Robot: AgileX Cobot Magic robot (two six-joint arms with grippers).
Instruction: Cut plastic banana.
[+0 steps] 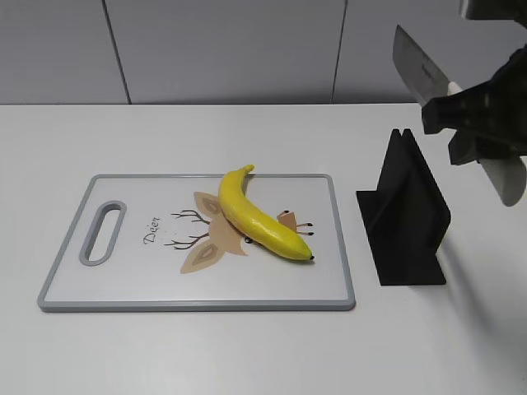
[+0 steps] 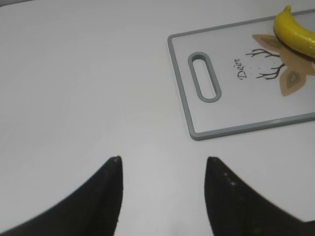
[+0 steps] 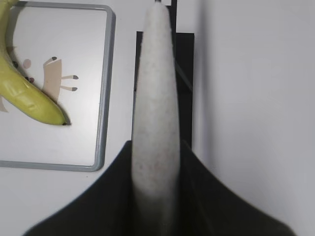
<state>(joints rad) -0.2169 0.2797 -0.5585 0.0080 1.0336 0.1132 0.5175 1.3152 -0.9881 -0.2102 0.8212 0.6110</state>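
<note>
The plastic banana (image 1: 257,216) is glossy yellow with a dark tip and lies diagonally on the white cutting board (image 1: 132,280) with a grey rim and a deer drawing. It also shows in the left wrist view (image 2: 295,33) and the right wrist view (image 3: 24,93). My right gripper (image 1: 473,123) is shut on the knife (image 1: 416,70) by its white handle (image 3: 156,113), held in the air above the black knife stand (image 1: 403,218), right of the board. My left gripper (image 2: 163,167) is open and empty over bare table, left of the board (image 2: 231,125).
The black knife stand stands on the table just right of the board and shows under the knife handle in the right wrist view (image 3: 184,69). A grey panelled wall (image 1: 222,49) runs behind the white table.
</note>
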